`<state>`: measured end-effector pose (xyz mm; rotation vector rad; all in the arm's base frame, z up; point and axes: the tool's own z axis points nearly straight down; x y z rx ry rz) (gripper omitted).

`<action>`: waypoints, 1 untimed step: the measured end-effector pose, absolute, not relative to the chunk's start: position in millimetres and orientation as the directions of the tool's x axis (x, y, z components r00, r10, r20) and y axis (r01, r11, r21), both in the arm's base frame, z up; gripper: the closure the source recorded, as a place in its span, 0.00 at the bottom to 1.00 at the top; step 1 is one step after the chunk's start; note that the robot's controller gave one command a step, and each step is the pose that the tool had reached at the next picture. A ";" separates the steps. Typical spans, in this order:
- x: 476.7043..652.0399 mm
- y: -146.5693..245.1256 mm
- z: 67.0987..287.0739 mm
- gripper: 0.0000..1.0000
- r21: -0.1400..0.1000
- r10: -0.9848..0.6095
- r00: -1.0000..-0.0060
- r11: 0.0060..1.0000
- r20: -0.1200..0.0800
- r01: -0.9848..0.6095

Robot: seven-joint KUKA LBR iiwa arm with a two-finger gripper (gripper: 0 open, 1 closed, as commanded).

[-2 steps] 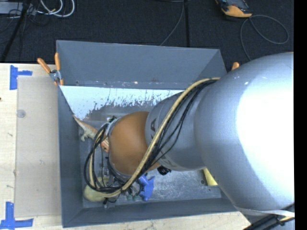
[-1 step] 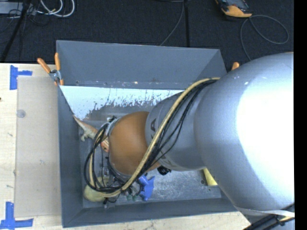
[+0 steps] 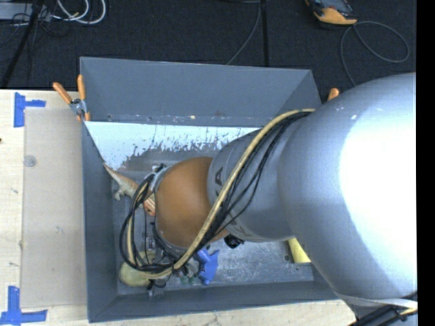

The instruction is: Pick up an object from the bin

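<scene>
Lying just beside the end effector (image 3: 155,258): pale yellow-green lump (image 3: 131,275).

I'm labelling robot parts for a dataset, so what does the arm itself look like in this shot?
The arm is made of thick, rounded, glossy silver-grey links. At its wrist sits a smooth orange-brown dome cover. A bundle of black cables and one pale yellow cable runs along the link and loops beside the cover.
</scene>
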<state>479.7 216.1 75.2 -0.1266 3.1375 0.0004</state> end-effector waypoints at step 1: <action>476.4 214.9 95.8 1.00 -0.004 -0.081 -0.997 0.997 0.011 -0.081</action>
